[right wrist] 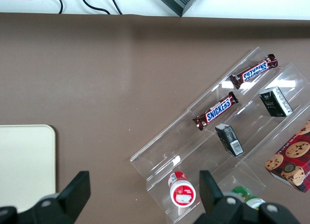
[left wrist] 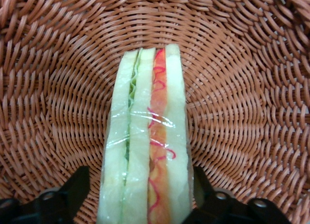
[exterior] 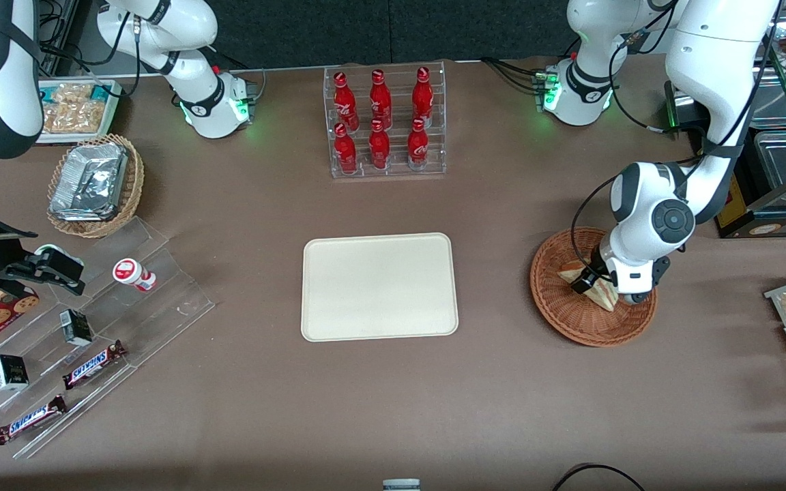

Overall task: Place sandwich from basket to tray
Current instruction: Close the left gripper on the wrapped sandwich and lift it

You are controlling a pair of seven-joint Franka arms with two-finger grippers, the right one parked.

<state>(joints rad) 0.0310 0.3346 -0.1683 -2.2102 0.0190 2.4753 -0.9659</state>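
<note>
End effector (exterior: 594, 285) down in the basket (exterior: 557, 310), straddling the sandwich (exterior: 603, 296)

Up close, the sandwich (left wrist: 145, 151) lies on the weave of the basket (left wrist: 252, 88) with its red and green layers facing up. A black finger (left wrist: 72, 190) sits on each side of it, spread apart, with the one beside the green layer clear of the bread. The cream tray (exterior: 379, 286) sits bare mid-table, well apart from the basket.
</note>
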